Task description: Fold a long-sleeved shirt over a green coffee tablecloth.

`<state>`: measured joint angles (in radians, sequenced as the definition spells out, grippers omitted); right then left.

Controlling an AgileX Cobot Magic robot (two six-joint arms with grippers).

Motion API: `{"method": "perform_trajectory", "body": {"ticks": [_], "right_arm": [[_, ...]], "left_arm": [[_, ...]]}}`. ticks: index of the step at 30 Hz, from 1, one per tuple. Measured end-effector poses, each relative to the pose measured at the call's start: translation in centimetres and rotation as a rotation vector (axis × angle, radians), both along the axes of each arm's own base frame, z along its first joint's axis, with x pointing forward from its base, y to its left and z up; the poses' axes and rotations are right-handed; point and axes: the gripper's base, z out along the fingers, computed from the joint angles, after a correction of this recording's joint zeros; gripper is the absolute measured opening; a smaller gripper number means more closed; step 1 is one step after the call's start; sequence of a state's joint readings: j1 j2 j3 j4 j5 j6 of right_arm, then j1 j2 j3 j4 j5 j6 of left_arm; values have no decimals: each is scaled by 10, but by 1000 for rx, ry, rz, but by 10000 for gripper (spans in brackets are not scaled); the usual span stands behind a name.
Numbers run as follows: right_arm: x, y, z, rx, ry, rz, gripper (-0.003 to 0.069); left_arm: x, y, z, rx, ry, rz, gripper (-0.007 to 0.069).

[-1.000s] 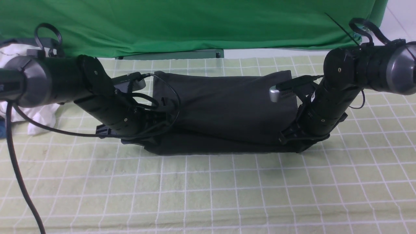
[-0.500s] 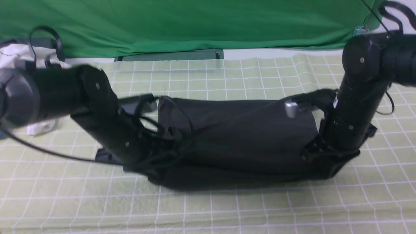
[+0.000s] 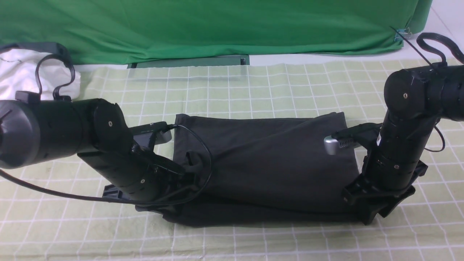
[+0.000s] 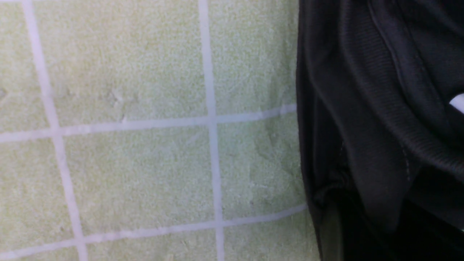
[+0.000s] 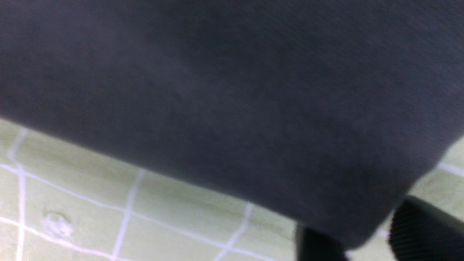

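Note:
The long-sleeved shirt point(image 3: 264, 159) lies folded into a wide black band on the green coffee tablecloth point(image 3: 253, 87). My left gripper point(image 4: 362, 239) is down at the shirt's near left corner, shut on bunched black fabric beside the ribbed collar point(image 4: 380, 108). In the front view the arm and cloth hide it. My right gripper point(image 5: 362, 235) is at the near right corner point(image 3: 373, 210). It is open: a ridged pad point(image 5: 424, 232) stands clear of the cloth and the shirt's corner point(image 5: 344, 203) hangs loose between the fingers.
A plain bright green backdrop point(image 3: 217, 29) hangs along the far edge, with a dark bar point(image 3: 188, 61) at its foot. A white garment point(image 3: 18, 72) lies at the far left. The left arm's cable point(image 3: 203, 156) loops over the shirt's left end.
Both arms have come towards the near edge, bringing the shirt with them. The right jaws have opened off the shirt's corner.

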<state>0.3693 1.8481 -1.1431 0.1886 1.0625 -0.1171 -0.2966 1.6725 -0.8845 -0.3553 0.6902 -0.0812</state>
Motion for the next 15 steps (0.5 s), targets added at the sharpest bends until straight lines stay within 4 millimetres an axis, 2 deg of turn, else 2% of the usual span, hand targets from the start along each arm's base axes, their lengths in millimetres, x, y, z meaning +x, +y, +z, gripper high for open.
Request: {"method": "perform_trajectory", "body": {"ticks": [2, 3, 5, 10, 12, 15], "right_arm": [[1, 0, 4, -6, 12, 4, 381], [4, 1, 14, -7, 11, 8, 401], [6, 2, 21, -8, 6, 12, 406], [18, 2, 70, 5, -145, 32, 410], [15, 0, 93, 22, -218, 35, 393], [-1, -7, 132, 57, -333, 33, 276]], "left_arm": [[0, 0, 2, 5, 8, -2, 120], [-1, 1, 11, 17, 29, -22, 175], [-1, 1, 17, 25, 35, -36, 207], [4, 1, 61, 42, -13, -85, 372], [7, 1, 76, 39, -49, -91, 420], [12, 0, 93, 20, -120, -83, 466]]}}
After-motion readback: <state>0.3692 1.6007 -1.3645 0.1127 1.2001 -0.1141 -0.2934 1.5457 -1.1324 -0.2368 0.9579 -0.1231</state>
